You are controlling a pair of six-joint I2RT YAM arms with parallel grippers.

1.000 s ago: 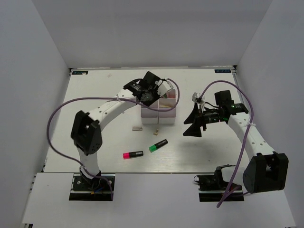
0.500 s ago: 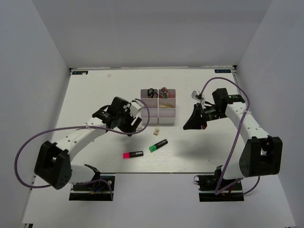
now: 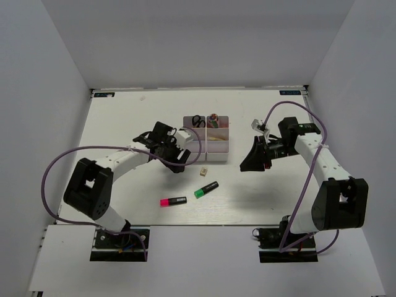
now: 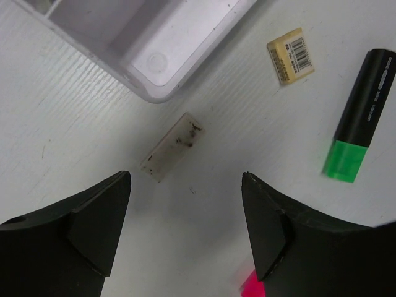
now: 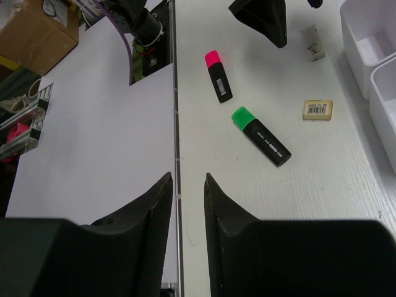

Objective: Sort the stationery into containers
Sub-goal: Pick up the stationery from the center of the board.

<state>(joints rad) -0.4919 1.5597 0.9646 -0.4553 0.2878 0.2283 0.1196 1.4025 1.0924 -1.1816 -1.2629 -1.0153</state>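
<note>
The containers (image 3: pixel 206 139) are white bins joined in a block at the table's middle; black-handled scissors (image 3: pixel 197 121) and a pink tube (image 3: pixel 213 119) stand in the back bins. My left gripper (image 4: pixel 185 177) is open, low over the table just short of a small whitish eraser (image 4: pixel 173 147) beside the containers' corner (image 4: pixel 204 43). A tan barcoded eraser (image 4: pixel 291 54), a green highlighter (image 4: pixel 359 117) and a pink highlighter (image 3: pixel 173 201) lie loose nearby. My right gripper (image 5: pixel 189 178) hovers right of the bins, its jaws a narrow gap apart with nothing between them.
The table's front seam (image 5: pixel 176 124) runs under my right gripper in the right wrist view. A cardboard box (image 5: pixel 37 31) and clutter sit beyond it. White walls enclose the table (image 3: pixel 124 111). Purple cables (image 3: pixel 62 161) loop off both arms.
My left arm swung from over the containers down to the table in front of them, and its gripper opened. The right gripper's jaws came in from wide open to a narrow gap.
</note>
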